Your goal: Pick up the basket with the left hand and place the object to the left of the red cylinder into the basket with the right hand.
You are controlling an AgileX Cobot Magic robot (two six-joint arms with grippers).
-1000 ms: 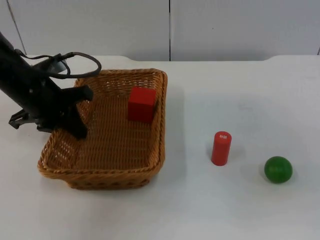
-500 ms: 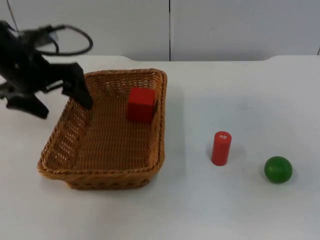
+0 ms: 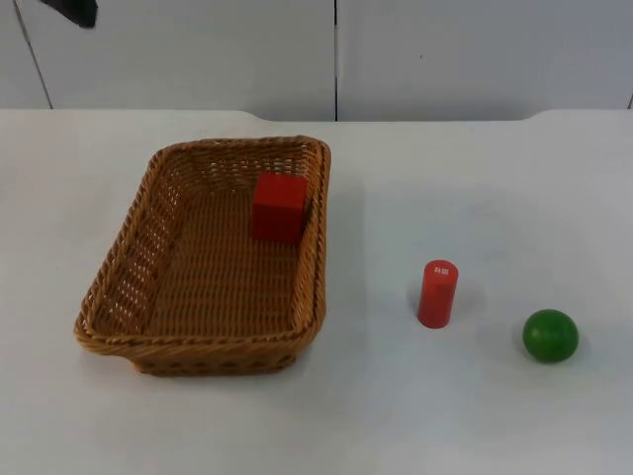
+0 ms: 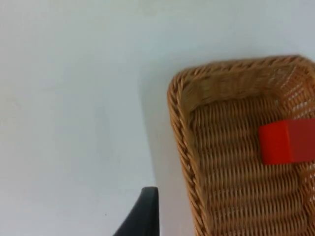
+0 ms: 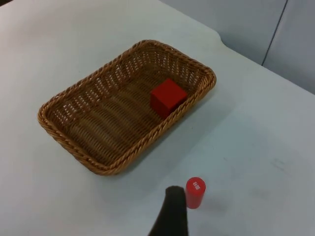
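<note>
The wicker basket (image 3: 119, 287) rests on the white table with a red cube (image 3: 280, 205) inside, against its far right wall. A red cylinder (image 3: 437, 293) stands upright to the right of the basket, and a green ball (image 3: 550, 335) lies further right. A black part of my left arm (image 3: 71, 10) is high at the back left. My left gripper is open, well above the table beside the basket (image 4: 183, 128); one fingertip (image 4: 146, 212) is over bare table. My right gripper is open and empty, high above the cylinder (image 5: 195, 192).
The grey partition wall (image 3: 445, 49) closes off the far side of the table. Bare white table top (image 3: 475, 188) lies between the basket and the cylinder, behind them, and along the front edge.
My left gripper opened off the basket's left rim and drew back up and to the back left. The basket, cube, cylinder and ball stayed where they were.
</note>
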